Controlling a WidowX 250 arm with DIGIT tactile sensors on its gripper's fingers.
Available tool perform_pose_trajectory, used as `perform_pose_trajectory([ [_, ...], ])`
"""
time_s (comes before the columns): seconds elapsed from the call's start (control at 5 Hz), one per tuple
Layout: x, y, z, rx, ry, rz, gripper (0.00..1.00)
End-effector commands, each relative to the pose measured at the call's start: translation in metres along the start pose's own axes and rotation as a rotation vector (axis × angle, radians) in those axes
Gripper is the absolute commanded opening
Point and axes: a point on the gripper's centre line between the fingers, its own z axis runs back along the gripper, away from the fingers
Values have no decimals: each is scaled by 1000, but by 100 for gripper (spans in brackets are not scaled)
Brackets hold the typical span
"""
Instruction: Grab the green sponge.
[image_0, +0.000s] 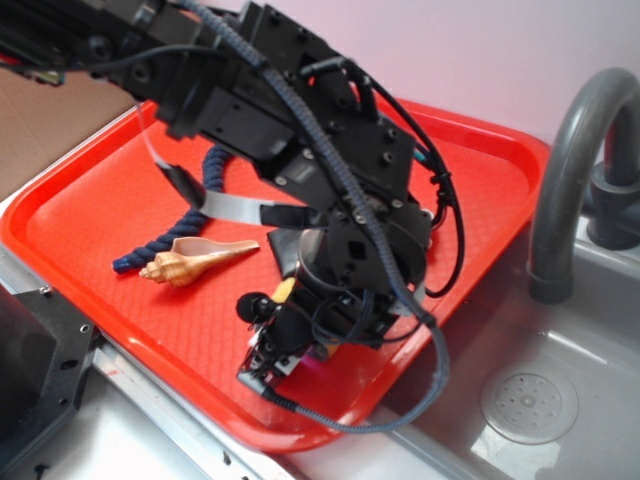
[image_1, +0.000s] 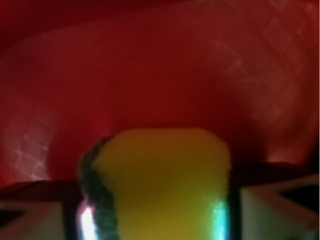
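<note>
In your wrist view, the yellow foam sponge with its thin dark green scouring layer (image_1: 162, 182) fills the bottom centre of the frame, the green face along its left edge. The black gripper (image_1: 159, 220) has a finger (image_1: 35, 217) on either side, both pressed against the sponge, so you are clamped on it. Behind it the red plastic tray (image_1: 165, 65) fills the picture, blurred. In the exterior view, the gripper (image_0: 285, 335) points down at the lower centre of the tray (image_0: 90, 210); a sliver of yellow (image_0: 287, 290) shows there. Left of it lies a tan spiral seashell (image_0: 195, 262), then a dark blue twisted rope (image_0: 205, 205). A grey faucet (image_0: 570, 160) stands at the right over the metal sink (image_0: 530, 400).
</note>
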Motion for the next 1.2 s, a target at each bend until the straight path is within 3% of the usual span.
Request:
perform_pose_trajectory([
  [0.0, -33, 11, 45, -83, -39, 231, 0],
  [0.2, -68, 25, 83, -132, -212, 468, 0],
  [0.4, -112, 36, 107, -223, -300, 699, 0],
  [0.6, -150, 30, 130, -237, -410, 950, 0],
  [0.8, -165, 16, 141, -246, -410, 1201, 0],
  [1.0, -163, 21, 137, -221, -415, 1150, 0],
])
